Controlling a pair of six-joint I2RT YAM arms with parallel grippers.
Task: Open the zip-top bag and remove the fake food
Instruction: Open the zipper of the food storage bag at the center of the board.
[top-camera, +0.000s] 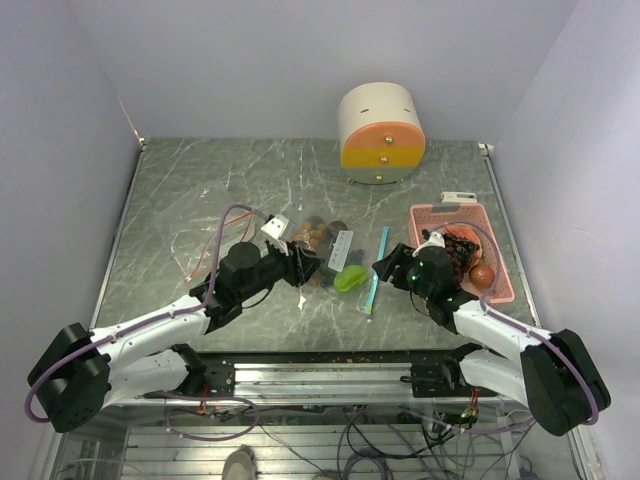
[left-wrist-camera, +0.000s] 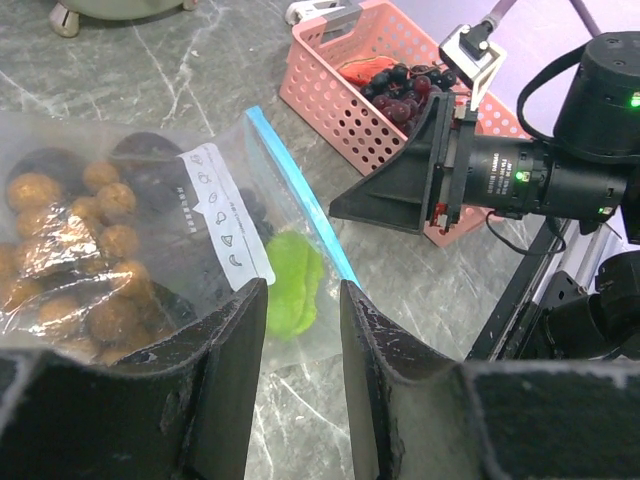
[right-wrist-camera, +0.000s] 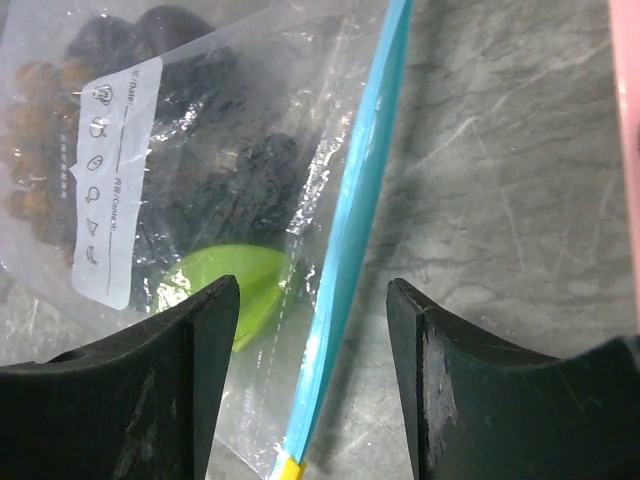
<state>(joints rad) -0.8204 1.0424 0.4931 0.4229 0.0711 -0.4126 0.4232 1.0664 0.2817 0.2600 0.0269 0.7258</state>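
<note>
The clear zip-top bag (top-camera: 330, 250) lies flat mid-table, its blue zip strip (top-camera: 378, 268) on the right side. Inside it are a tan-brown grape bunch (left-wrist-camera: 80, 250), dark purple grapes (right-wrist-camera: 230, 190) and a green piece (right-wrist-camera: 235, 280). My left gripper (left-wrist-camera: 303, 300) is open well above the bag's near edge, beside the green piece (left-wrist-camera: 292, 280). My right gripper (right-wrist-camera: 313, 300) is open and straddles the blue zip strip (right-wrist-camera: 350, 230) near its yellow end (right-wrist-camera: 285, 470). More dark grapes (top-camera: 462, 250) and a reddish-orange fruit (top-camera: 482, 275) lie in the pink basket.
The pink perforated basket (top-camera: 425, 215) stands right of the bag, close behind my right wrist. A round cream and orange container (top-camera: 380, 130) stands at the back. A small white object (top-camera: 458, 197) lies at the basket's far edge.
</note>
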